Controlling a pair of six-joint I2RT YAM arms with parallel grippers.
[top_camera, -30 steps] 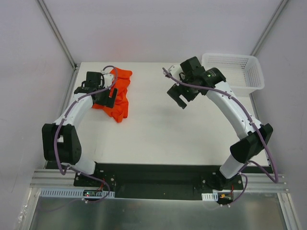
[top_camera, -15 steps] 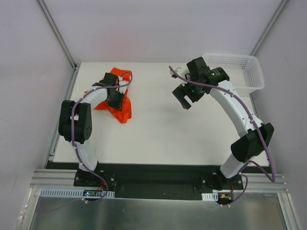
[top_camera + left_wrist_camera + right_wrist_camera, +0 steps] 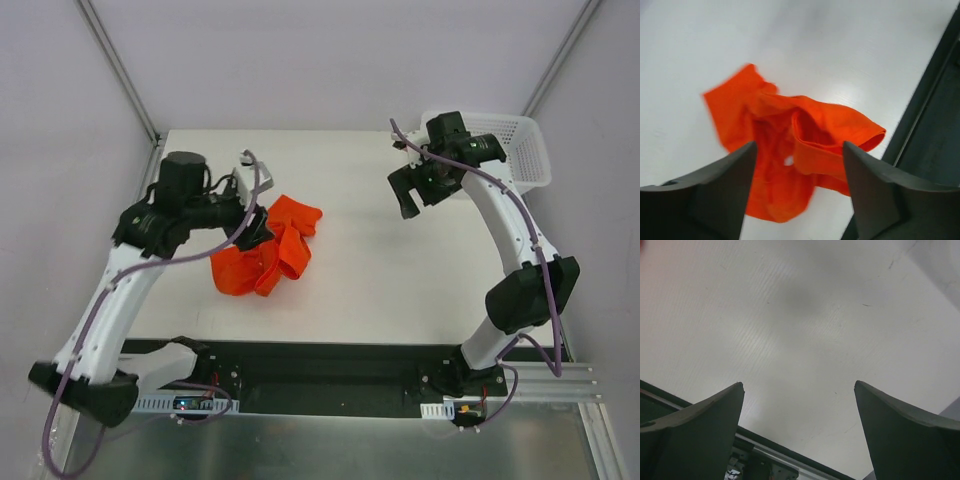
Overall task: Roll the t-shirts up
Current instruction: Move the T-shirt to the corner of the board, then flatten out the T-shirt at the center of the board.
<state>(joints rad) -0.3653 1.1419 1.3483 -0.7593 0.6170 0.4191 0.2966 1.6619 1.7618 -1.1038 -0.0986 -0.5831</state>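
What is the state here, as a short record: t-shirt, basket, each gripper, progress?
t-shirt: orange-red, crumpled heap on the table, left of centre
basket: white mesh, far right corner, apart from the t-shirt
left gripper: open, above the t-shirt, holding nothing
right gripper: open, over bare table beside the basket, holding nothing
progress: t-shirt not yet rolled
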